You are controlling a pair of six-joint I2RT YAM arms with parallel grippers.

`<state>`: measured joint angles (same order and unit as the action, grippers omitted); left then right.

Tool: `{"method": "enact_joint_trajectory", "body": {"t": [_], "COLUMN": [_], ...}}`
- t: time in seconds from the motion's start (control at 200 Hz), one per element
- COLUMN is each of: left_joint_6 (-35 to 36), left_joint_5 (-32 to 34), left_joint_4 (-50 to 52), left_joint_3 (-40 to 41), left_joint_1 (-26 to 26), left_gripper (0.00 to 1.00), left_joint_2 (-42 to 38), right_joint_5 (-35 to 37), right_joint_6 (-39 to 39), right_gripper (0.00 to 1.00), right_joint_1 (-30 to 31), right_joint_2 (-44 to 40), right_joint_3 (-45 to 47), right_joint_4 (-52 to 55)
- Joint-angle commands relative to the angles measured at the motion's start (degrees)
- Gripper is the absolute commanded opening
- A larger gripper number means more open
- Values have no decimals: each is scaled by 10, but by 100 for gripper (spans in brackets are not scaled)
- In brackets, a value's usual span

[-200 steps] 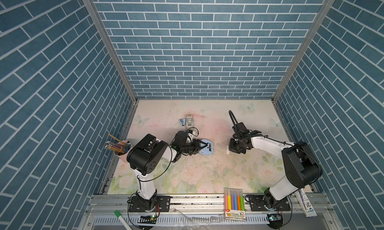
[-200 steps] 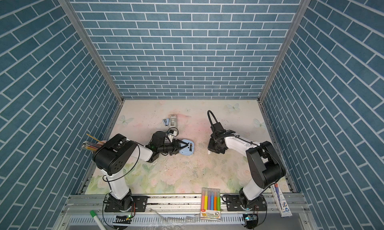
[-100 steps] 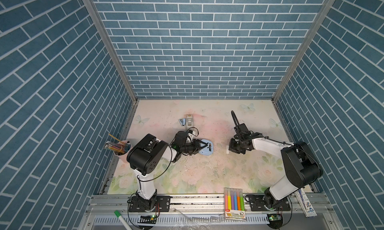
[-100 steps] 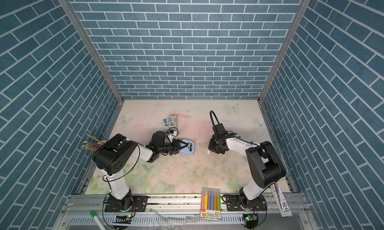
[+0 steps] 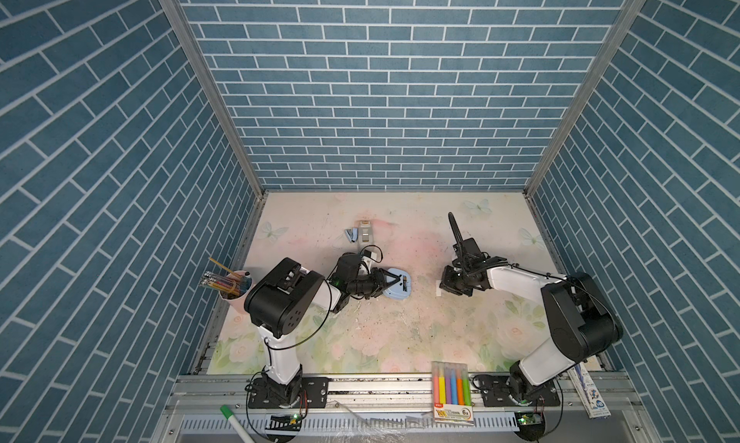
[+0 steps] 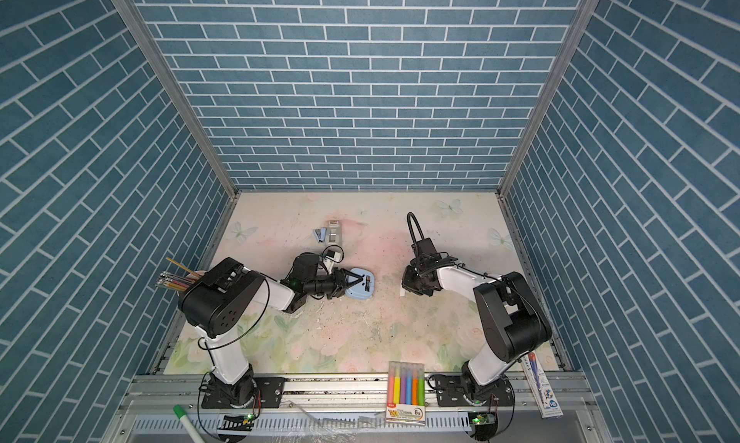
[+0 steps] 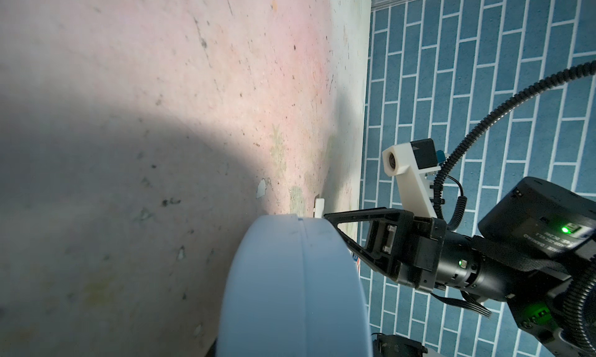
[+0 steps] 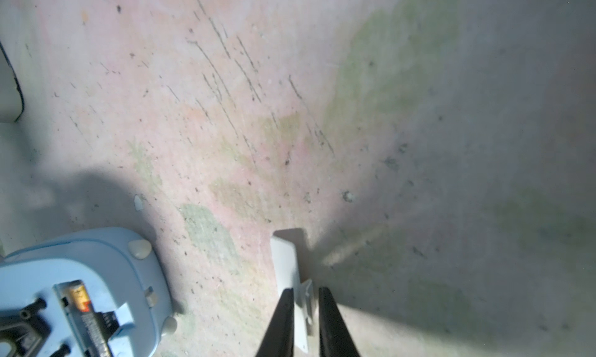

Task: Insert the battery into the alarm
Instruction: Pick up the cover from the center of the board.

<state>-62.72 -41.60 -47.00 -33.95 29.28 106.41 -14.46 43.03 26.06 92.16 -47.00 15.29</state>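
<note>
While both low, left gripper (image 5: pixel 396 283) tight on alarm (image 5: pixel 402 295), right gripper (image 8: pixel 304 294) on cover (image 8: pixel 285 262).

The left arm (image 5: pixel 285 297) reaches low and forward, its hand (image 5: pixel 392 284) clamped across the alarm (image 5: pixel 398 295). The right arm (image 5: pixel 520 281) bends inward with its wrist dropped. Its hand (image 8: pixel 306 292) points downward, fingers (image 8: pixel 280 323) nearly together, apparently pinching a small white piece (image 8: pixel 283 258) between them.

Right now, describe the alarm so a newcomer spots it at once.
On the floral table, follow the left arm to its jaws. They pinch the alarm, a pale-blue rounded square with its battery slot facing up, unlike the grey boxy device farther back.
</note>
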Motion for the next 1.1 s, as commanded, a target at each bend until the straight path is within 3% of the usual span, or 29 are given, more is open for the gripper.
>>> {"method": "enact_joint_trajectory", "body": {"t": [0.0, 0.355, 0.805, 1.005, 1.095], "left_joint_6": [12, 12, 11, 32, 66], "left_joint_5": [22, 22, 13, -11, 6], "left_joint_4": [55, 54, 56, 107, 176], "left_joint_3": [5, 5, -3, -30, -41], "left_joint_1": [3, 3, 3, 3, 3], "left_gripper": [1, 1, 1, 1, 1], "left_joint_2": [19, 19, 24, 5, -25], "right_joint_5": [-8, -28, -50, -59, -64], "right_joint_6": [-7, 6, 34, 39, 39], "right_gripper": [13, 0, 0, 0, 0], "right_joint_1": [-3, -6, -6, -6, -6], "right_joint_2": [9, 2, -86, -121, -124], "right_joint_3": [10, 18, 64, 71, 61], "right_joint_4": [-7, -34, -82, -83, -78]}}
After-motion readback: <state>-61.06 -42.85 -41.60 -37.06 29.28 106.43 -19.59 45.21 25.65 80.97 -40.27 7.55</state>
